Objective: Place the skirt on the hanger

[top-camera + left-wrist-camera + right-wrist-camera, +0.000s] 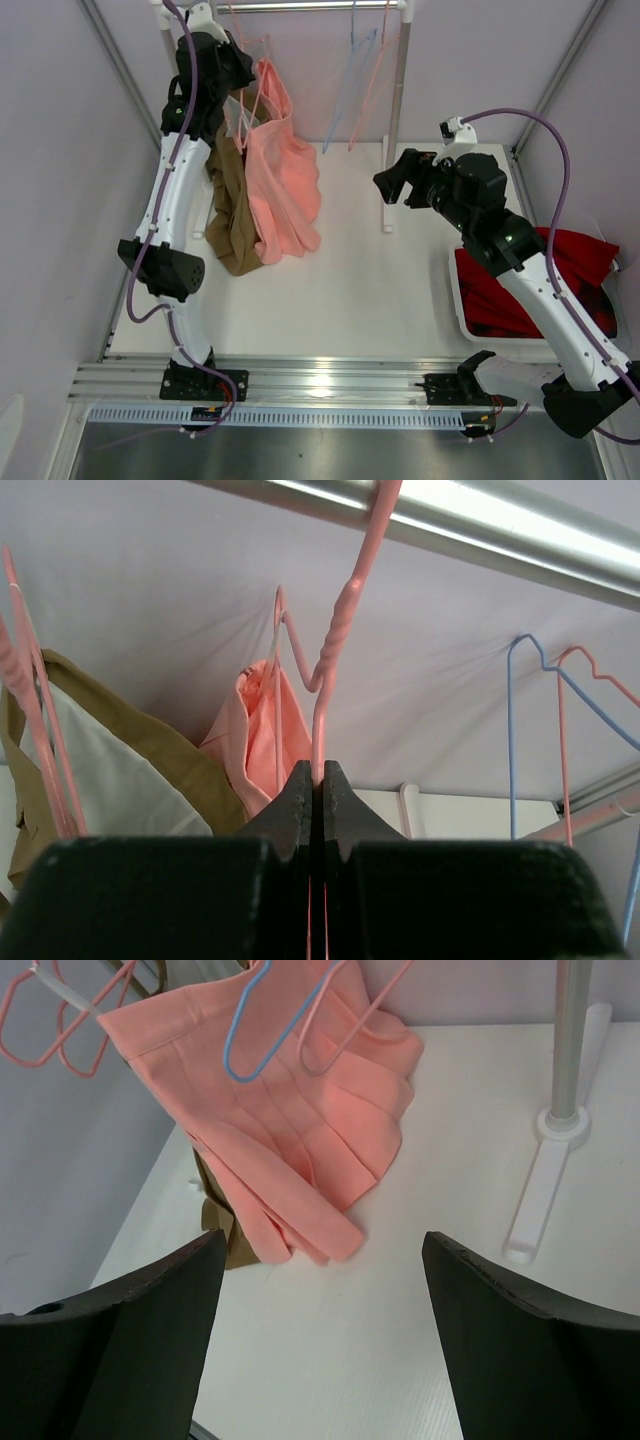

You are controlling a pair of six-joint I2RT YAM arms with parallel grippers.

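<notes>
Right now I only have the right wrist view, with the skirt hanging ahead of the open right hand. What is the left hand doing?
Observer: The left hand is shut on a pink hanger, gripping the wire just below its twisted neck.
Operator: Is that hanger on the rack?
Observer: Its wire rises across the rail; the hook's top is out of frame.
Operator: Anything off to the right that I can't see?
Observer: A red cloth lies in a white bin there.
</notes>
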